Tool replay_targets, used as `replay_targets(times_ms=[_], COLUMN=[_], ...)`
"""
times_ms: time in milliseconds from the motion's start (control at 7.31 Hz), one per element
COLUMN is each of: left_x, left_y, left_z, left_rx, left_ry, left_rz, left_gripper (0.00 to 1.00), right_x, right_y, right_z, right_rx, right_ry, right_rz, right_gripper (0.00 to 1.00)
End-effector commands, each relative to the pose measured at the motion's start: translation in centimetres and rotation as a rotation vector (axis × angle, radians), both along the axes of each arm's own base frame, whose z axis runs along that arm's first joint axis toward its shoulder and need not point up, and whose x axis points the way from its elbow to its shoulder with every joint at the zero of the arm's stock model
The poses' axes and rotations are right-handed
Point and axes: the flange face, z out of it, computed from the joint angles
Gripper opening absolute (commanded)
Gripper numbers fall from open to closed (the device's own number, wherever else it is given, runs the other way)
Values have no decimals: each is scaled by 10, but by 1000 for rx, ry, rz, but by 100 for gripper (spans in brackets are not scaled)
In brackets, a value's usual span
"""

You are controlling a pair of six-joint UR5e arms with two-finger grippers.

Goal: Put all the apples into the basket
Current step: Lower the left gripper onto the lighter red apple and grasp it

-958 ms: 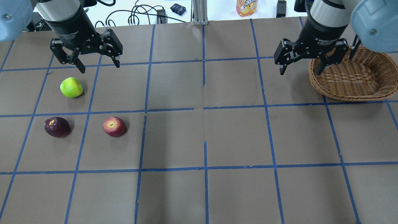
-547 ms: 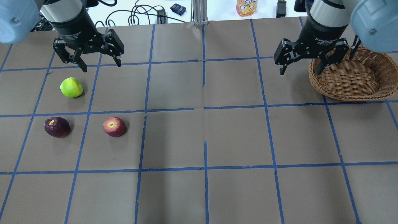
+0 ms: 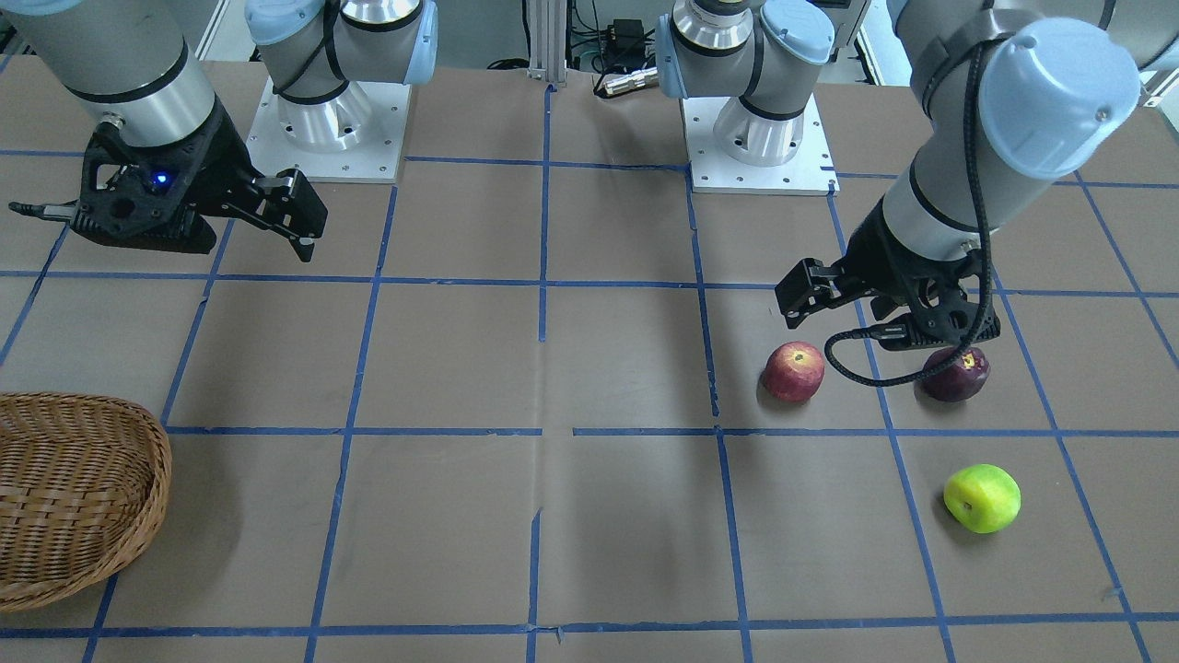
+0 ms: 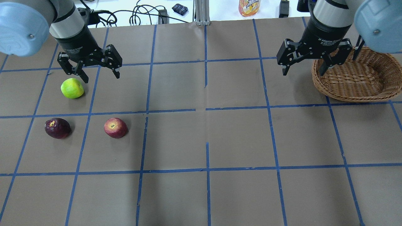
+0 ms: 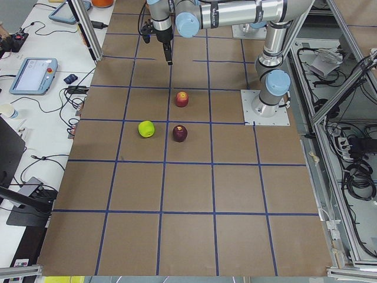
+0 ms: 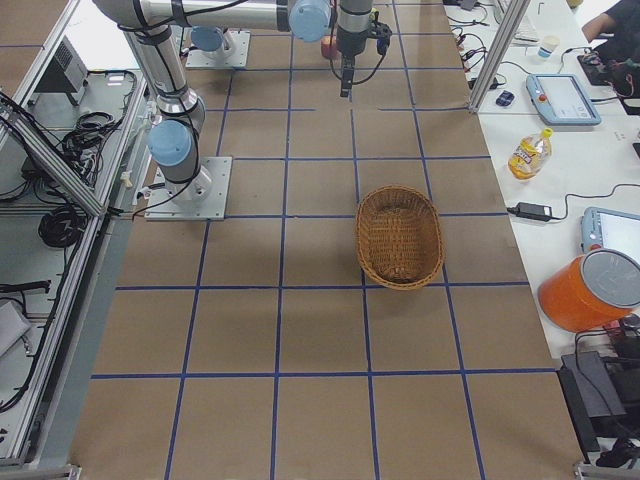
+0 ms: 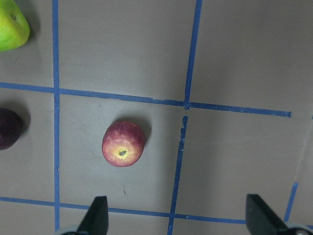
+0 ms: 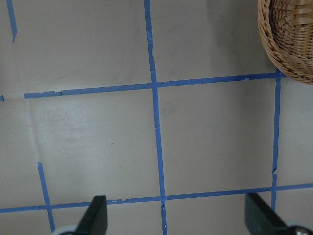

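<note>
Three apples lie on the brown table at my left: a lime green apple (image 4: pixel 72 88), a dark purple apple (image 4: pixel 57 128) and a red apple (image 4: pixel 115 127). My left gripper (image 4: pixel 101 77) is open and empty, hovering just behind and to the right of the green apple. In the left wrist view the red apple (image 7: pixel 123 144) lies ahead of the open fingers, left of centre. The wicker basket (image 4: pixel 345 94) stands empty at the far right. My right gripper (image 4: pixel 306 72) is open and empty, hovering at the basket's left rim.
Blue tape lines divide the table into squares. Beyond the far edge lie cables (image 4: pixel 138 15), a small dark pouch (image 4: pixel 180 8) and an orange drink bottle (image 4: pixel 249 7). The basket's edge shows in the right wrist view (image 8: pixel 288 34).
My left gripper has moved down and nearer to the green apple, still open. The right arm, the apples and the basket have not moved.
</note>
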Motion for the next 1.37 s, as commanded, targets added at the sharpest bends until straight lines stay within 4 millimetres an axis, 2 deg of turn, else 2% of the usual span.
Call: replay_targets(times_ms=[0,137,274,411,547,958,1095,1232], left_x=[14,32,59,75,75,70,67,59], left_y=[7,22,23,23,35,41,45,55], left_z=[-71,-96,-128,-153,-174,-203,-207,-221], left_rx=[17,23,23,-5,6,6,23,51], left_ry=[-4,-1,9,10,16,14,23,82], left_rz=[-5,-16,-8,-28,-8,40,54,57], left_gripper=[100,100,100,100,100,100,100,100], right_x=[0,0,0,0,0,0,0,0], right_y=[0,0,0,2,3,4,4,4], right_z=[0,0,0,-5,-10,-11,-11,-11], right_rx=[0,2,5,14,23,25,25,23], right_ry=[1,1,1,2,2,3,3,2], right_rz=[0,-1,-3,-3,-6,-4,-4,-6], right_gripper=[100,100,100,100,100,100,100,100])
